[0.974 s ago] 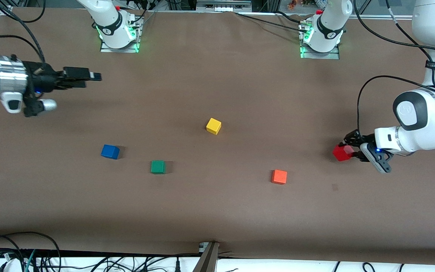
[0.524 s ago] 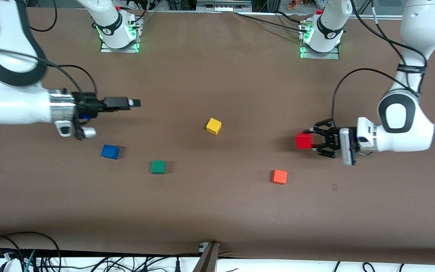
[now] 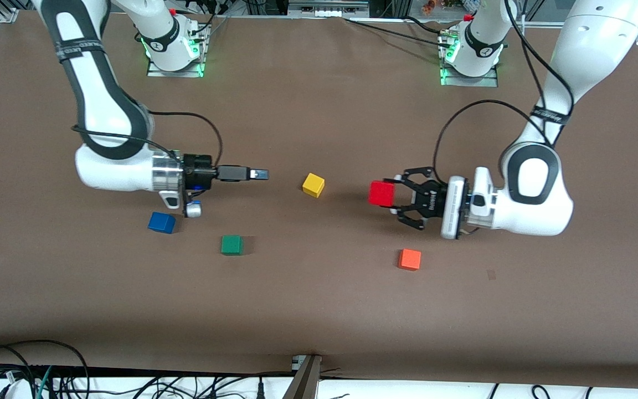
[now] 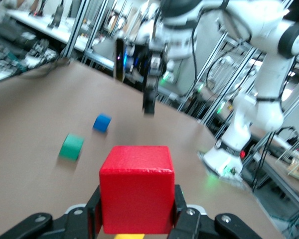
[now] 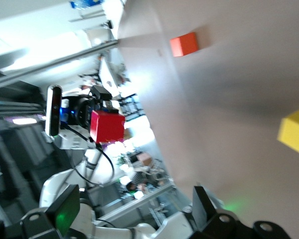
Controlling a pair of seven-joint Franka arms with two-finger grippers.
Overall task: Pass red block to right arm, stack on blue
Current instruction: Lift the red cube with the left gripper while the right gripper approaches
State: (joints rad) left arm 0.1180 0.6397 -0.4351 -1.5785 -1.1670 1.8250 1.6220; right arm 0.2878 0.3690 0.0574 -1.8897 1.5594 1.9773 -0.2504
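Now carried aloft: red block (image 3: 381, 193) clamped in left pincer (image 3: 394, 195), above bench (image 3: 319, 310) by yellow cube (image 3: 313, 184), facing right pincer (image 3: 259, 174); right fingers open, empty.

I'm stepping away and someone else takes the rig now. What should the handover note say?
Left gripper: shut on the red block, held in the air over the table's middle, beside the yellow cube.
Right gripper: open, holds nothing, in the air, pointing at the red block with the yellow cube between them.
Blue block: on the table toward the right arm's end, nothing on it.
Done: red block picked up and brought toward the middle.
Left: hand it to the right gripper, then stack it on the blue block.
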